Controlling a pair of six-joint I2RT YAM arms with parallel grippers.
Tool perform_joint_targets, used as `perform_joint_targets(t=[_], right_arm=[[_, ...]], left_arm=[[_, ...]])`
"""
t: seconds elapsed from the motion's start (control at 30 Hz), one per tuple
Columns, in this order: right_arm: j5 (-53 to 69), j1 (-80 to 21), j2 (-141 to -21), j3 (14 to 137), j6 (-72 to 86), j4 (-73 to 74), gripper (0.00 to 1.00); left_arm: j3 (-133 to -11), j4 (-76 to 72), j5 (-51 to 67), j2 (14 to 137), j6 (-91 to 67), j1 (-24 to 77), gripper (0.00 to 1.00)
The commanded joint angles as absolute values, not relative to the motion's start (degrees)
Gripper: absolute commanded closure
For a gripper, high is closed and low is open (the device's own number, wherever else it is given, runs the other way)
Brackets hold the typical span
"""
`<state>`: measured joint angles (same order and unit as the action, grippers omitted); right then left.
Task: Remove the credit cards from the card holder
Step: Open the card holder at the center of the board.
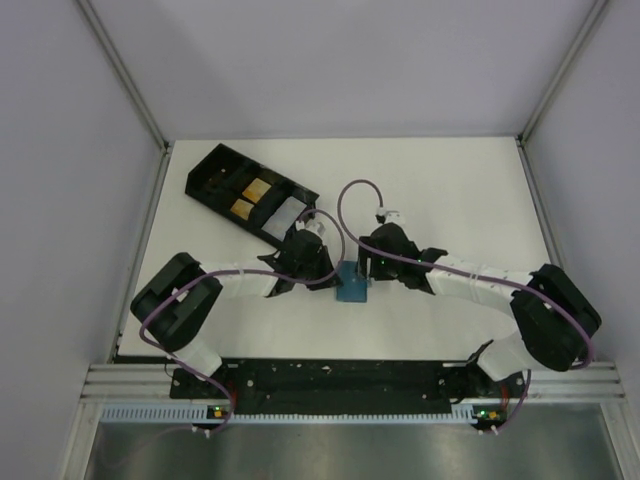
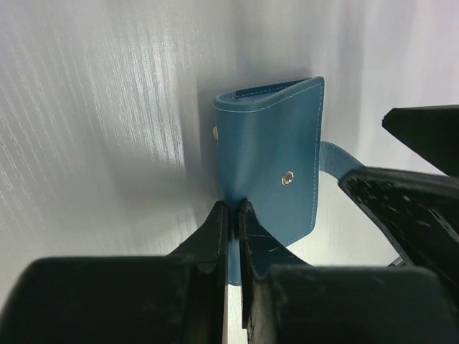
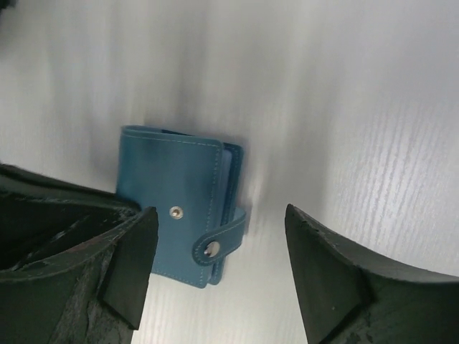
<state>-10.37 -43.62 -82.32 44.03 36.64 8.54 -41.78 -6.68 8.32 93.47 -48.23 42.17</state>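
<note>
Folded holder (image 1: 352, 283) lies on worktop (image 1: 450, 190), tray (image 1: 215, 170) near, behind it. I see left end effector (image 2: 233, 208) pinching holder's edge; right end effector (image 3: 219, 240) spread wide over tab (image 3: 224, 235) side. Risk: thin pinch slips, holder skids when I pull tab open.

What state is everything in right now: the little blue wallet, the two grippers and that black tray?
card holder: folded shut, snap strap undone, no cards out.
left gripper: shut, pinching the card holder's edge.
right gripper: open, straddling the card holder's strap end.
black tray: open-topped, a few small items in its compartments.
</note>
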Motion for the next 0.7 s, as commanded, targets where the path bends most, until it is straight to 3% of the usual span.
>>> perform_joint_targets(t=[0.0,0.2,0.37,0.5,0.67], right_arm=[[-15.9,-44.1,-85.2,45.1,37.3,11.9,0.33],[-19.1,-43.3,-83.3,41.2,39.5,12.3,0.56],[-16.5,-42.2,-80.8,37.7,39.8,8.3,0.83],[-13.0,-41.8,-80.3,35.8,40.2,4.5,1.0],[-9.1,-40.8,-79.0,33.1,42.4,0.4,1.0]], left_arm=[[-41.0,-6.2,5.5,92.8,-47.8,42.8,0.94],[-41.7,-6.3,4.7,93.2,-46.0,42.8,0.92],[-41.6,-6.9,3.5,91.9,-43.6,42.8,0.8],[-41.3,-6.0,2.3,89.1,-41.0,43.2,0.56],[-43.8,-0.5,-5.1,85.4,-36.3,47.5,0.14]])
